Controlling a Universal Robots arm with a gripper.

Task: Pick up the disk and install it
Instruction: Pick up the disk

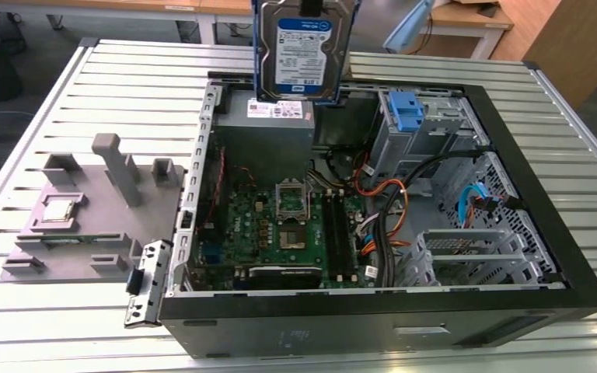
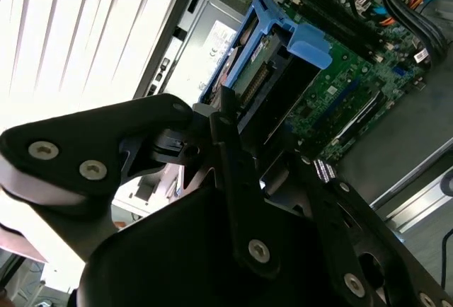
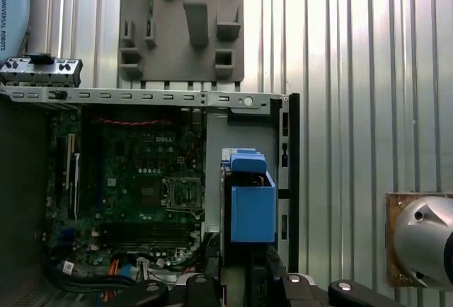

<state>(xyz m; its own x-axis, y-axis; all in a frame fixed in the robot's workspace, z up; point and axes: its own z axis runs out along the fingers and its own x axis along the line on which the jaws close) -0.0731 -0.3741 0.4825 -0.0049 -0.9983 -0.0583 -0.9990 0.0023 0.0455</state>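
One disk [image 1: 304,50], upright in blue carrier, aloft over the grey box [image 1: 267,134] of the open computer case [image 1: 382,330]. One gripper [image 2: 244,116], pinched onto the disk.

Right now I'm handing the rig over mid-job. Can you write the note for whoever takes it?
Pincer: shut on the disk.
Disk: held upright in its blue carrier frame, in the air over the open computer case. It hangs above the grey box with a white label and appears clear of it.
Done: the pickup; the disk is off the table and over the case.
Left: the install; the disk is not yet seated anywhere in the case.
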